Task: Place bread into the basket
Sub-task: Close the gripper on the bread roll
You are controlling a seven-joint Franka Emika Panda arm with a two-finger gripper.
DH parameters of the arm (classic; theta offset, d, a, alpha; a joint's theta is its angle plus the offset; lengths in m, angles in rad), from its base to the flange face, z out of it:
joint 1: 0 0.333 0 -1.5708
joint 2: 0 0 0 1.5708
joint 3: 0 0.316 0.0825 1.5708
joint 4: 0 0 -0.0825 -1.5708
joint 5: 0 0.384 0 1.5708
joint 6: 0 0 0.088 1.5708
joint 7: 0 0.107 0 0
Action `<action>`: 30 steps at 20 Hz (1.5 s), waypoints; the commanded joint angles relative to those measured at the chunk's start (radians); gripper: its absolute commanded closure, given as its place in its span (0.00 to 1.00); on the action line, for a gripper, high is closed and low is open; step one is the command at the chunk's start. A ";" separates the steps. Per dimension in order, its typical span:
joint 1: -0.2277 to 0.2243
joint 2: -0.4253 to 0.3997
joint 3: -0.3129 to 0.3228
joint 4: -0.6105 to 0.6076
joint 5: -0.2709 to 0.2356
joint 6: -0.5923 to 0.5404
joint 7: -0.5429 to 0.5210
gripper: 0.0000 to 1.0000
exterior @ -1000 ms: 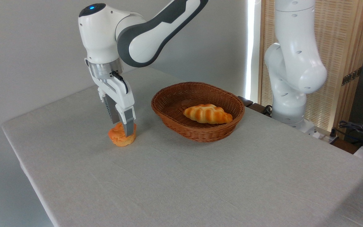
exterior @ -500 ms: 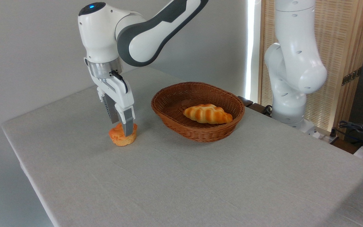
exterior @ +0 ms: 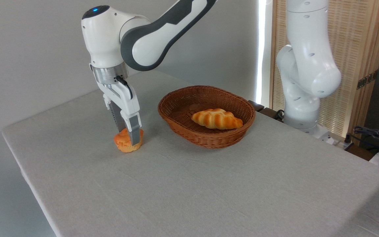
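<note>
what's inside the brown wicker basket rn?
One golden striped braided roll lies inside the oval brown wicker basket. Bare weave is around it. The near wall hides a little of the floor.

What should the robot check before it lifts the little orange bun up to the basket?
1. Fingers on both sides of the bread: ok, the gripper straddles it.
2. Grip tight: cannot tell.
3. Bread off the table: not ok, it looks still down.
4. Room in the basket: ok, the striped roll leaves the left part bare.
5. Path to the basket free: ok.
</note>
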 commanded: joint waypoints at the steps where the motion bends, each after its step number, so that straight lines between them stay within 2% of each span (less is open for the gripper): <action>1: -0.020 0.012 0.007 -0.004 0.013 0.014 -0.003 0.00; 5: -0.023 0.020 0.007 -0.004 0.014 0.013 -0.006 0.00; 6: -0.025 0.023 0.007 -0.005 0.014 0.013 0.000 0.10; 9: -0.022 0.020 0.007 -0.002 0.014 0.014 0.003 0.52; 11: -0.022 0.018 0.008 -0.002 0.014 0.016 0.006 0.65; 20: -0.022 0.011 0.010 0.000 0.014 0.013 0.005 0.64; 22: -0.018 -0.012 0.017 0.000 0.014 0.003 0.003 0.64; 28: -0.011 -0.078 0.045 0.016 0.014 -0.076 0.012 0.64; 30: -0.011 -0.120 0.060 0.016 0.013 -0.150 0.011 0.63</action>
